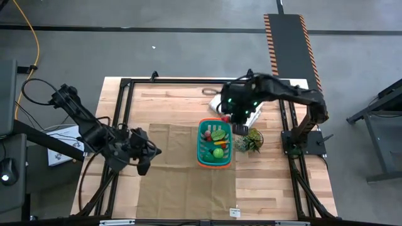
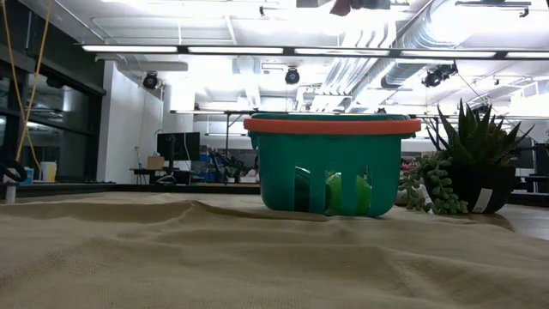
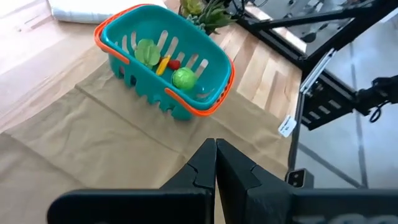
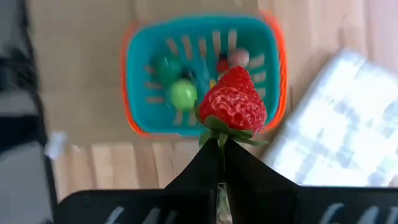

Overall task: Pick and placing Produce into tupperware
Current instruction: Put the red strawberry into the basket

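Observation:
The teal basket (image 1: 215,143) with an orange rim stands on the tan cloth (image 1: 182,176). Inside it lie a green leafy piece (image 3: 147,51), a yellow piece (image 3: 163,64), a red piece (image 3: 175,63) and a round green piece (image 3: 184,79). My right gripper (image 4: 219,149) hangs above the basket's far right corner, shut on a red toy strawberry (image 4: 233,102), which also shows in the high view (image 1: 225,118). My left gripper (image 3: 216,158) is shut on nothing and waits over the cloth to the basket's left (image 1: 143,164). My right gripper pinches the strawberry at its green leafy cap (image 4: 219,132) between the two fingertips. The berry is lifted clear, high above the basket (image 4: 202,74), with its red body sticking out beyond the fingertips.
A white rumpled cloth bundle (image 1: 242,108) lies at the basket's far right. A spiky green potted plant (image 2: 476,163) stands just right of the basket (image 2: 330,163). A black frame (image 1: 125,85) rims the wooden table. The tan cloth spreads toward the near edge.

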